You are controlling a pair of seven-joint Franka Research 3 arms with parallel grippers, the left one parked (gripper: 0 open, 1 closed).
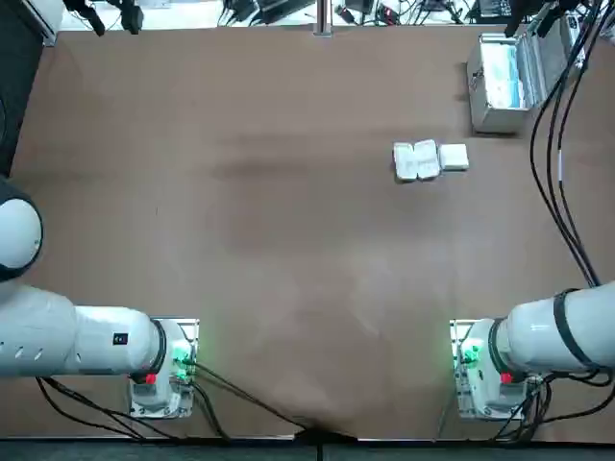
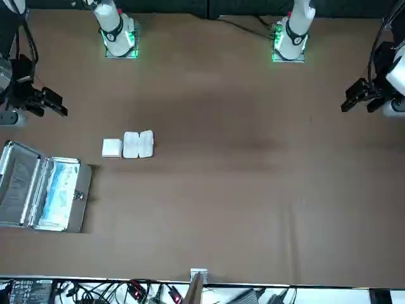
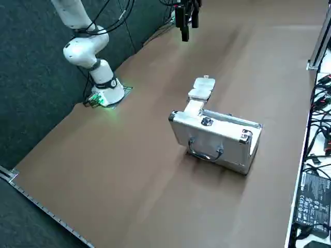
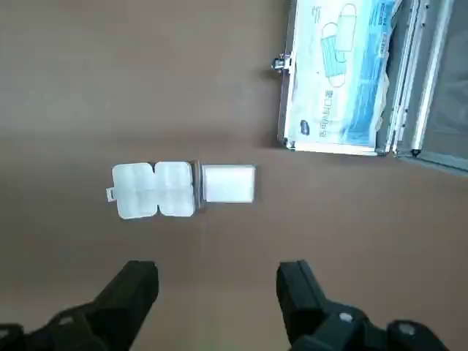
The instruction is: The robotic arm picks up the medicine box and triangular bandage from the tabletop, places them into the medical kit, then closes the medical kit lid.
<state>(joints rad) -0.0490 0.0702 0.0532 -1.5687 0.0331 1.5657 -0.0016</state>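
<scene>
Right wrist view: the right claw (image 4: 217, 268) hung above the surface (image 4: 219, 307), its fingers wide apart with nothing between them. The two-lobed white item (image 4: 155, 190) and the smaller white box (image 4: 228, 183) lay side by side, too close to tell whether they touched; the first was probably the bandage, though its end tab left doubt. The medical kit (image 2: 77, 202) stood open nearby, its lid (image 2: 19, 190) folded back and a mask packet (image 4: 336, 88) inside.

The step in hand looked like the first pick. Doing it well called for a quarter turn, so the fingers closed across the row without nudging the neighbour, then a low, level descent and gentle squeeze.
</scene>
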